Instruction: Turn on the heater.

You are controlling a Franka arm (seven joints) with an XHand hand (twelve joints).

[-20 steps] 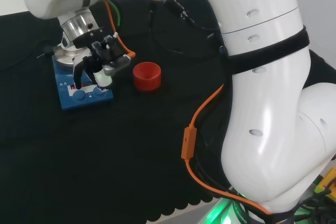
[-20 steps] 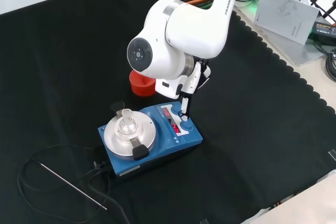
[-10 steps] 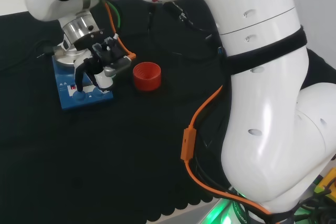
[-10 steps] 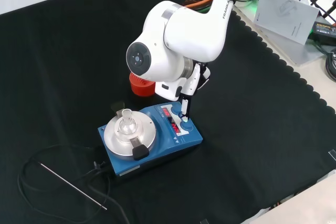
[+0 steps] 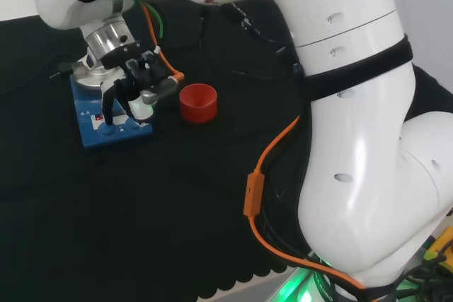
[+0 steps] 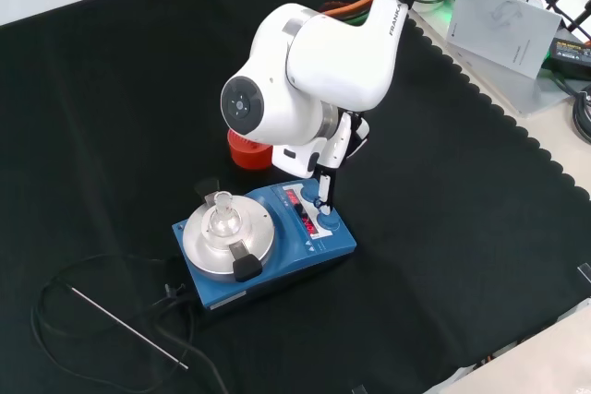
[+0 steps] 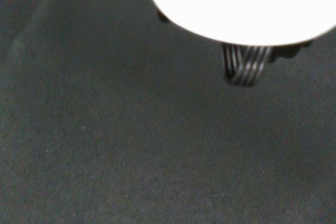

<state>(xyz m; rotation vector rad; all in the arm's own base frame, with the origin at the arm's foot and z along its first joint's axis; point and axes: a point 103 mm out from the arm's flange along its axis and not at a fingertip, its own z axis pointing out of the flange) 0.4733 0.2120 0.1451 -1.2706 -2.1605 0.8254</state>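
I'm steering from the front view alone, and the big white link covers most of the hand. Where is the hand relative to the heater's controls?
Observer: In the head view the hand hangs over the heater's front panel, with one dark straight finger pointing down at a blue knob.
Operator: Is it touching the knob?
Observer: The tip reaches the knob's top in the head view, but I cannot tell whether it touches.
Operator: Anything near the hand?
Observer: The red ribbed ring stands to the heater's right in the head view, apart from the hand.
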